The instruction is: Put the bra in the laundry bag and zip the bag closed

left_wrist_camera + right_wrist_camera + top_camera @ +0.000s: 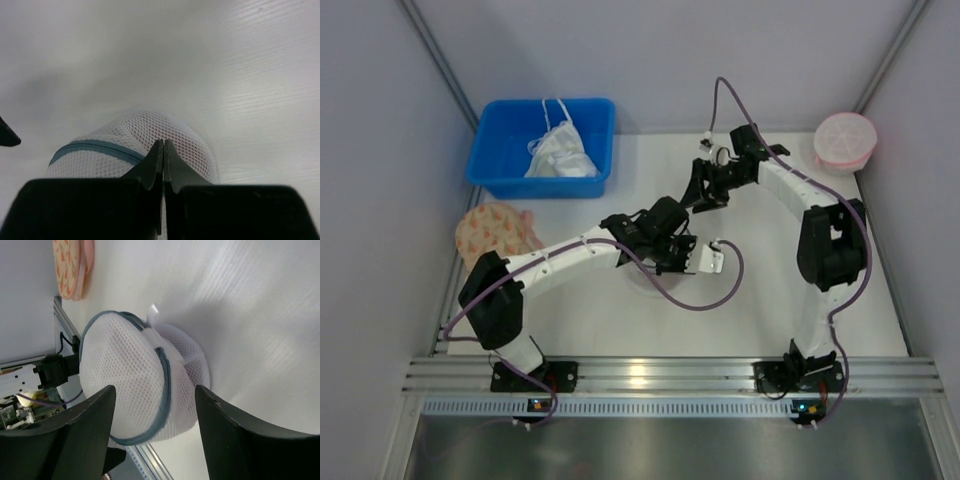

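The left gripper [163, 144] sat closest, its fingers pressed fully together, tips against the laundry bag [165, 125] beside the blue-grey zip [95, 146]. Whether they pinched the pull I could not tell. The bag hung from the left gripper over mid-table [250, 75], and no bra showed plainly. The right gripper [154, 392] gaped wide, empty. Zipping well would probably need one gripper steadying the rim while the other drew the pull along its curve.
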`<action>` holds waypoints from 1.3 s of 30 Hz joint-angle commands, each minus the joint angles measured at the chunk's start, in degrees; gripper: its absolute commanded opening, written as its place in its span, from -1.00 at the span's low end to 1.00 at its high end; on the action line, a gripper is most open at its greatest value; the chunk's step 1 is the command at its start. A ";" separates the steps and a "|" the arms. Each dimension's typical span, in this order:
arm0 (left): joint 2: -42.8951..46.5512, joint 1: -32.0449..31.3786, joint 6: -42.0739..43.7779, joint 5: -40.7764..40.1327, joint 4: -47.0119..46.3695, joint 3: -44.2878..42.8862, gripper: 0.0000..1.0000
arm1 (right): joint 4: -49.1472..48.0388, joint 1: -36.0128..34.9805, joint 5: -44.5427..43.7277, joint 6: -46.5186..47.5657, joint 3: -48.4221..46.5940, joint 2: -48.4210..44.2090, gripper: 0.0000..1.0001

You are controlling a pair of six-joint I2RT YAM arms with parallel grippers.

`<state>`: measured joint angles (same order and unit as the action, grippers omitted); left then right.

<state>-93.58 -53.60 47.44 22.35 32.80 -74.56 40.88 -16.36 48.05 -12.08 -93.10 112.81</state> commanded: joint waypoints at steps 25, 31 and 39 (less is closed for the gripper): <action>-2.75 0.25 -2.18 0.32 -4.76 -5.25 -1.00 | -3.18 -0.60 2.75 -3.30 14.00 -7.35 -1.00; 2.26 0.17 -2.44 1.91 -4.67 -0.59 -1.00 | -4.50 0.19 0.73 -3.92 10.93 -6.65 -1.00; 7.71 -0.01 -2.71 3.67 -2.83 5.56 -1.00 | -5.20 1.24 -1.03 -3.74 5.48 -3.66 -1.00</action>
<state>-89.06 -53.25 45.12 22.17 29.50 -70.54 38.92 -16.14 49.04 -15.94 -83.83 107.85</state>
